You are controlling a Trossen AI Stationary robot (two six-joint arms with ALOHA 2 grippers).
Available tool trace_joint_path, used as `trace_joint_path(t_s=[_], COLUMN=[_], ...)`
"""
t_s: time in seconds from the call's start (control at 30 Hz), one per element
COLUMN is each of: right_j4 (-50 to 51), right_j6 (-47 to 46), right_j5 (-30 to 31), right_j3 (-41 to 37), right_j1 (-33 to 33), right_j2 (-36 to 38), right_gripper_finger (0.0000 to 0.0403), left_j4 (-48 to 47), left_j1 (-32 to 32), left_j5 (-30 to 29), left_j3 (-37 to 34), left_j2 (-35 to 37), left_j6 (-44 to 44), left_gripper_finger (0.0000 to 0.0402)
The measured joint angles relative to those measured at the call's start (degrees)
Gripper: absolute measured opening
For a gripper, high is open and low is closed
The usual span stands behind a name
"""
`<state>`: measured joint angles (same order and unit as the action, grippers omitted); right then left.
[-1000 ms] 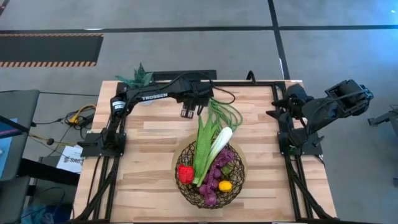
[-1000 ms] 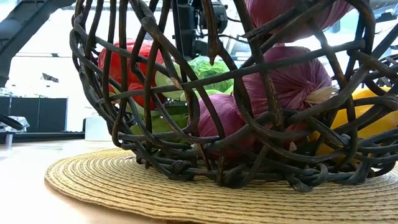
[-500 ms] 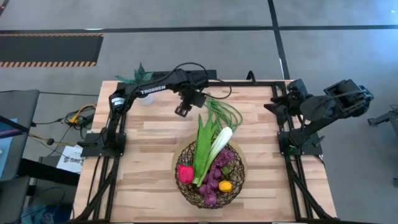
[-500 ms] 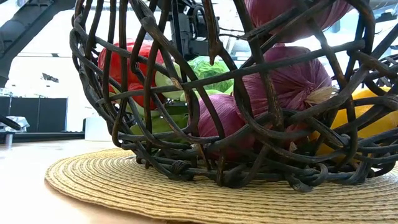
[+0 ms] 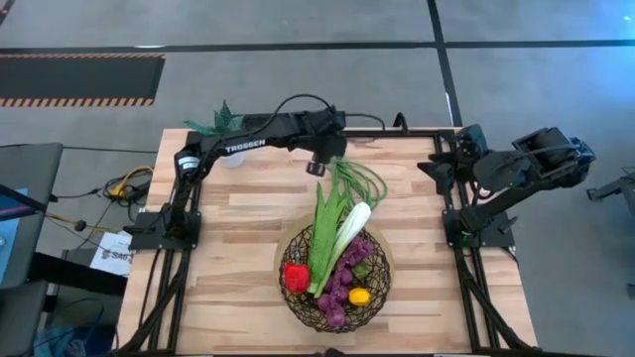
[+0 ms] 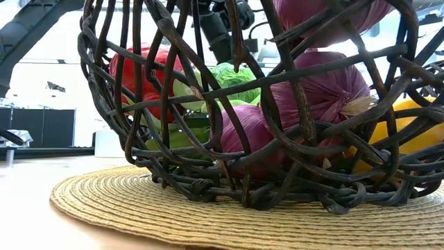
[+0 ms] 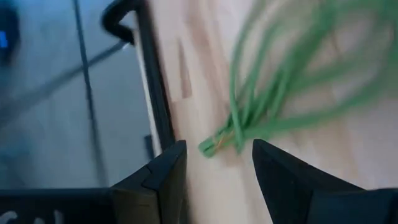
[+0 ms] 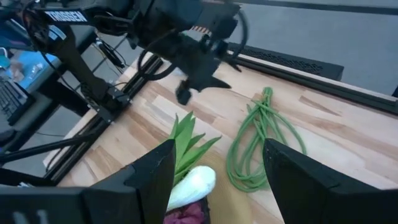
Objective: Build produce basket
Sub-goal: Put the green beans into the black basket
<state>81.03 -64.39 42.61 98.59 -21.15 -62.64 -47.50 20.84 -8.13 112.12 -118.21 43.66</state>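
bench (image 5: 248, 213) is pale matt wood planks, basket (image 6: 173, 173) rough dark twisted wire on a coarse woven straw mat (image 6: 139, 208), my jaws matt black plastic.

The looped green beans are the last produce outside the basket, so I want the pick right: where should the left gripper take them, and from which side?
Probably at the bundled end of the green beans, where the strands meet. The left gripper is open just beside it; coming down from above looks best, since the beans lie flat on the table.
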Motion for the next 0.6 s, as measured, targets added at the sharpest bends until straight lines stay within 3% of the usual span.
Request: trace_joint_path(t_s=[0.17,0.27,0.37,0.47,0.6], right_j4=[-0.4,-0.3,0.0,0.8,1.4], right_j6=[0.9,1.7,1.9,1.9,2.6], right_j5=[-0.1,-0.5,-0.5,-0.6,-0.7], right_j3=[0.0,0.0,0.0,0.0,0.0], right_j1=[0.0,0.0,0.0,0.0,0.0], right_j2=[-0.8,-0.8,-0.3,0.1,0.6], right_gripper_finger=[0.0260,0.0260,0.0260,0.0260,0.0260], left_j4=[3.7,3.2,3.3,3.1,3.6], left_j1=[1.3,3.3,5.1,6.7,8.7], left_j5=[1.3,6.9,9.8,10.9,17.9], left_j3=[0.0,0.0,0.0,0.0,0.1], left_j2=[0.0,0.0,0.0,0.0,-0.7], left_j6=[-32.1,-47.7,-51.1,-47.8,-48.9], left_gripper_finger=[0.0171,0.0171,0.0171,0.0171,0.0168])
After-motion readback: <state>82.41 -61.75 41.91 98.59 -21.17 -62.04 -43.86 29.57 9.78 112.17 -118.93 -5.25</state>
